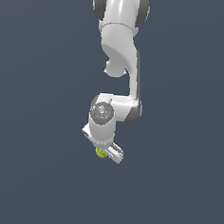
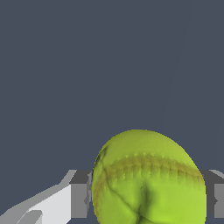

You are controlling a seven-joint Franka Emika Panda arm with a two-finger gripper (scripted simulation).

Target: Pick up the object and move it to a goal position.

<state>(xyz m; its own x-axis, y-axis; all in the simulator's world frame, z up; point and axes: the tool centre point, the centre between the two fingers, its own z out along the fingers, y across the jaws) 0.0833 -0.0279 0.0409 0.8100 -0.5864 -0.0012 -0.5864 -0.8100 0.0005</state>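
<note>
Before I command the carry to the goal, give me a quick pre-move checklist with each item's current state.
1. Ball sits between the tool fingers: ok, the wrist view shows a finger on each side.
2. Grip is firm, pads touching the ball: cannot tell, the contact is hidden behind the ball.
3. Ball lifted off the surface: cannot tell, the plain background gives no reference.
4. Ball centred in the tool: ok in the wrist view, roughly midway.
5. Goal position visible: not ok, no marker appears in either view.
6. Obstacles around the arm: ok, nothing else is visible in the exterior view.
</note>
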